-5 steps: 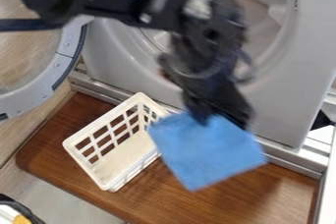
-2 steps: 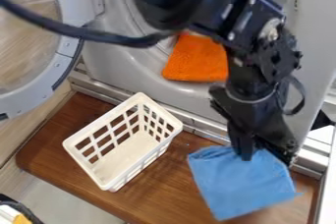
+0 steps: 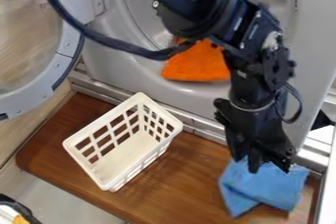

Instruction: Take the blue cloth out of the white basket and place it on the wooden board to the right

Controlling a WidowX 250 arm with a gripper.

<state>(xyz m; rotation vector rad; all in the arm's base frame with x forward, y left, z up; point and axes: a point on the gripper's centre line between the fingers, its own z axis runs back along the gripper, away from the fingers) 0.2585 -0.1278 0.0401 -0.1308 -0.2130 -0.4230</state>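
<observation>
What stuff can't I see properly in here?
All in the camera view:
- Top of the blue cloth: hidden by the gripper.
- Top of the orange cloth: hidden by the arm and its cable.
- Round door: cut off by the picture's edge.
- Black-rimmed thing: cut off by the bottom-left corner, so I can't tell what it is.

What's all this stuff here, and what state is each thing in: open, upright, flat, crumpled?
Hand: pointing down at the blue cloth's upper part.
Blue cloth: crumpled, on the wooden surface.
Orange cloth: partly bunched, at the machine's round opening.
Machine door: swung open.
White basket: upright, open at the top.
</observation>
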